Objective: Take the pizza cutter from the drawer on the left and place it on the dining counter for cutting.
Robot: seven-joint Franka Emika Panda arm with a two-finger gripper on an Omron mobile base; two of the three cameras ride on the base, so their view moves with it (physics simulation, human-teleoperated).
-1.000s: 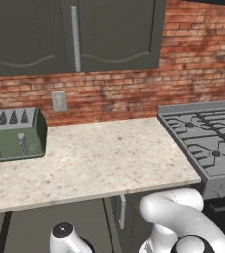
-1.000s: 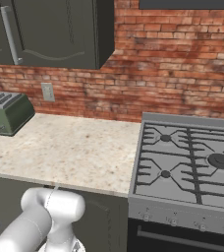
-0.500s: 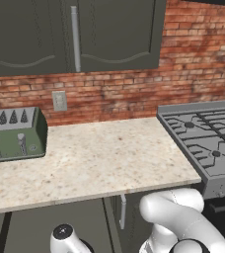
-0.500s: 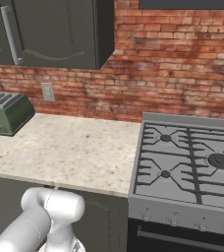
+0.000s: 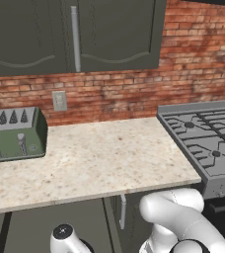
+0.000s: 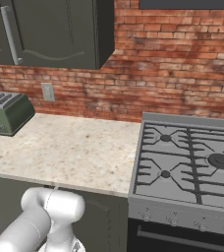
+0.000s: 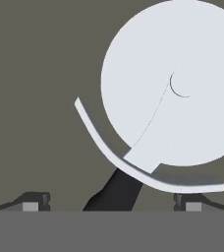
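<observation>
So in the left base view, going from the left: green toaster [image 5: 13, 134] sitting on the beige speckled worktop [image 5: 99, 163], wall outlet [image 5: 59, 100] on the red brick behind it, dark upper cabinets [image 5: 75, 34] with a vertical silver handle above, and the gas stove [image 5: 208, 141] off to the right. The white arm [image 5: 176, 217] bends down below the worktop edge, in front of the dark lower cabinets.

The hand view looks straight down at the pizza cutter [image 7: 178, 83] lying flat on a plain grey-brown surface: big pale round blade, curved guard under it, black handle running toward the bottom. The hand [image 7: 111, 202] is released, fingers spread wide on either side of the handle, not touching it.
</observation>
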